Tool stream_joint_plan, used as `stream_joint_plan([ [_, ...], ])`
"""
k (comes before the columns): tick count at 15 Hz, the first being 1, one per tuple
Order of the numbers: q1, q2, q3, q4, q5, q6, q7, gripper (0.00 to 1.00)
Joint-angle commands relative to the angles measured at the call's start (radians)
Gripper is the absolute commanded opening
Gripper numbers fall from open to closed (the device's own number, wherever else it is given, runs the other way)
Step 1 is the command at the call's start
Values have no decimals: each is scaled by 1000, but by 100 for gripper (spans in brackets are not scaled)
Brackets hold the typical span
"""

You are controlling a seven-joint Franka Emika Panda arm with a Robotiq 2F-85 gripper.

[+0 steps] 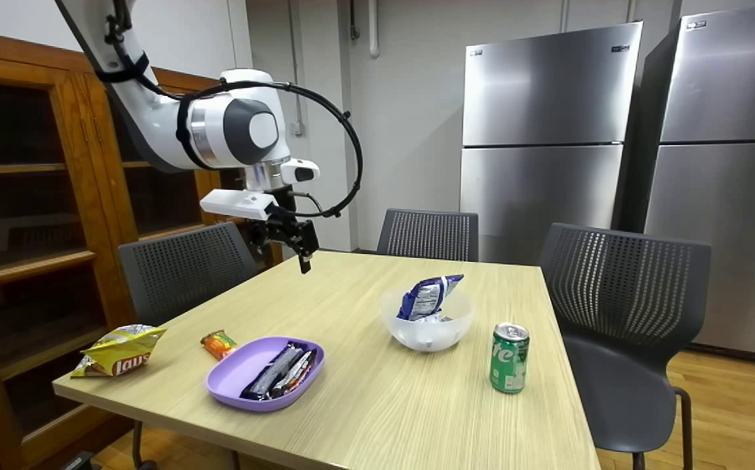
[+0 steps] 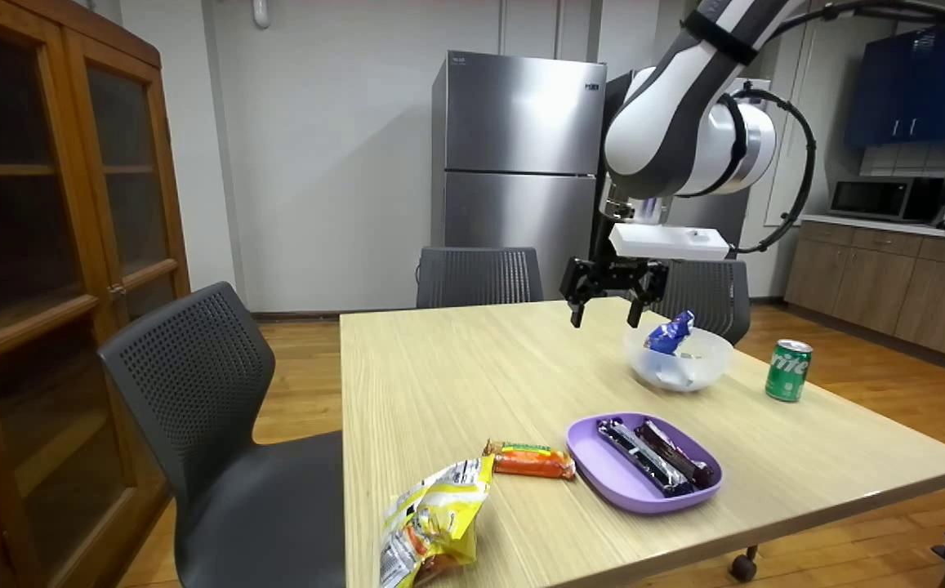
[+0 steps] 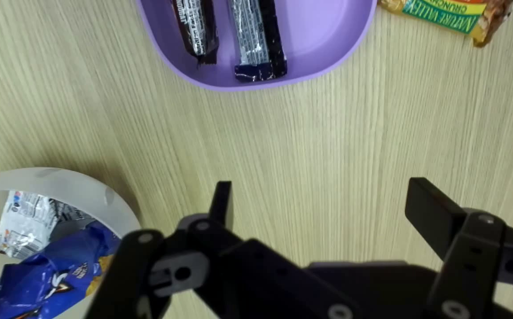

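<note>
My gripper (image 1: 304, 254) is open and empty, pointing down above the table; its spread fingers also show in an exterior view (image 2: 605, 317) and the wrist view (image 3: 320, 195). Nearest in the wrist view is a translucent bowl (image 3: 83, 188) holding a blue chip bag (image 3: 56, 274) and a silvery white packet (image 3: 25, 226). A purple plate (image 3: 323, 26) holds two dark-wrapped bars (image 3: 256, 40), side by side. An orange and green Nature Valley bar (image 3: 447, 13) lies beside the plate. A yellow Lay's bag (image 1: 119, 350) and a green Sprite can (image 1: 509, 359) show in both exterior views.
The wooden table (image 1: 377, 405) carries all these items. The Lay's bag lies by its edge. Dark chairs (image 1: 618, 339) stand around it. A wooden glass-door cabinet (image 2: 55, 327) and steel refrigerators (image 1: 543, 130) stand behind. A black cable (image 1: 351, 150) loops out from the arm.
</note>
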Motion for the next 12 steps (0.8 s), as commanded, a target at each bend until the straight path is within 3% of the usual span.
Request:
stream_joint_plan([
  [1, 17, -11, 20, -17, -85, -45, -76, 100],
  [12, 75, 88, 33, -17, -383, -46, -275, 100],
])
